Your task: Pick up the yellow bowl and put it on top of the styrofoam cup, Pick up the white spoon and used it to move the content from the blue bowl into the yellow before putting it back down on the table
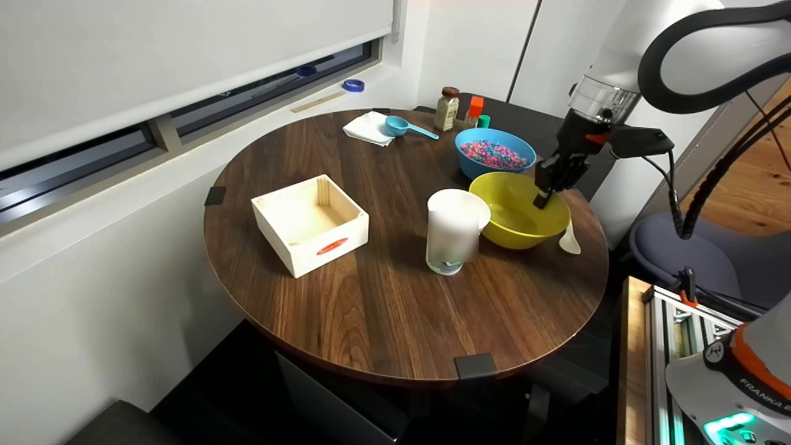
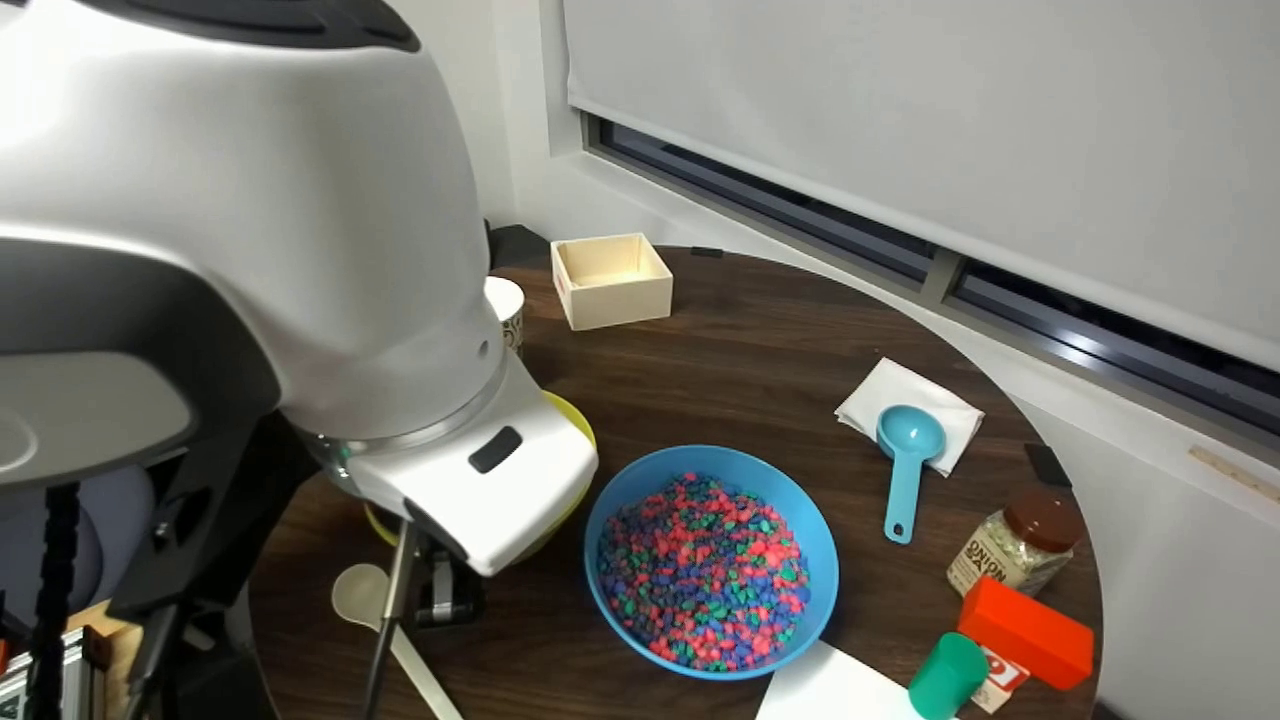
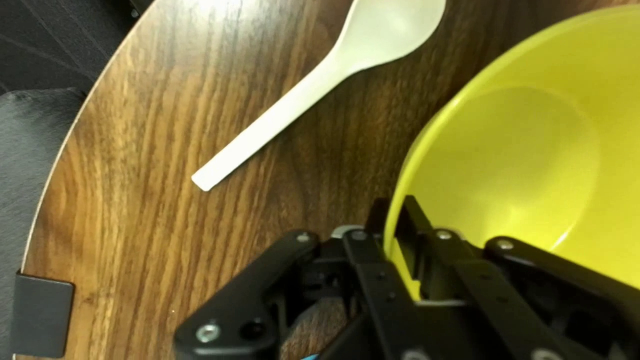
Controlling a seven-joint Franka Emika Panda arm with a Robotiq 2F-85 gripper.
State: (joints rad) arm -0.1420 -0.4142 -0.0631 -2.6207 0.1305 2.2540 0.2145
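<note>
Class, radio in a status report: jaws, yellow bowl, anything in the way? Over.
Jaws closed on yellow bowl, at the rim. Bowl looks empty, not yet on styrofoam cup. Cup close by, might get bumped. White spoon lies beside bowl.

2 bowls (image 1: 514, 233), 1 cup (image 1: 453, 238), 1 spoon (image 3: 345, 60), 1 scoop (image 2: 905, 470)

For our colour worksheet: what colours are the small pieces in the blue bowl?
The small pieces are pink, purplish blue and green, clearest in an exterior view.
</note>
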